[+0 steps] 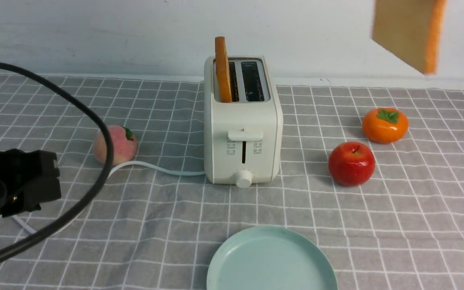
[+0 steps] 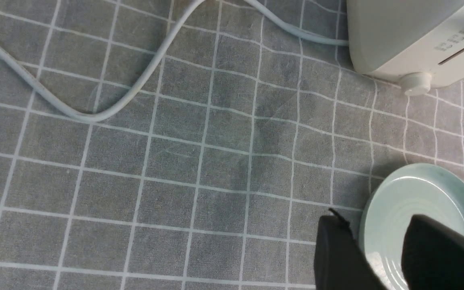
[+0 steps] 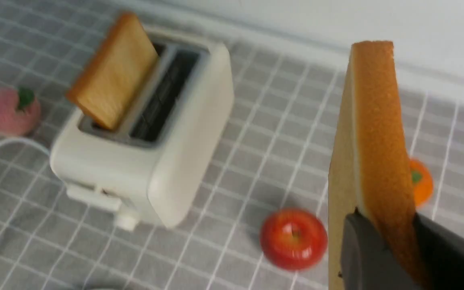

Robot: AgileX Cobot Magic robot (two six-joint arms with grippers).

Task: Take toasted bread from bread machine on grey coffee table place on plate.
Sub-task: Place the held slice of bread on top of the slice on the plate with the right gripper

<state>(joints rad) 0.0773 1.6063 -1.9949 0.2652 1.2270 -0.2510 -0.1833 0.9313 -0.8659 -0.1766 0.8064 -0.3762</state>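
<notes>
Up above the right side of the worktop [image 1: 417, 225], the right end effector [image 3: 391, 237] is pinching one toast slice [image 3: 377, 133] by one edge, well clear of the toaster [image 1: 242, 133]. Meanwhile the other slice [image 1: 223, 68] stands upright in the toaster's left slot. The plate [image 1: 272, 262] (pale mint one) sits in front of the toaster. The left end effector [image 2: 381, 253] hangs low on the left, fingers spread, with the plate rim showing through the gap. An apple [image 1: 351, 163] lies right of the toaster.
</notes>
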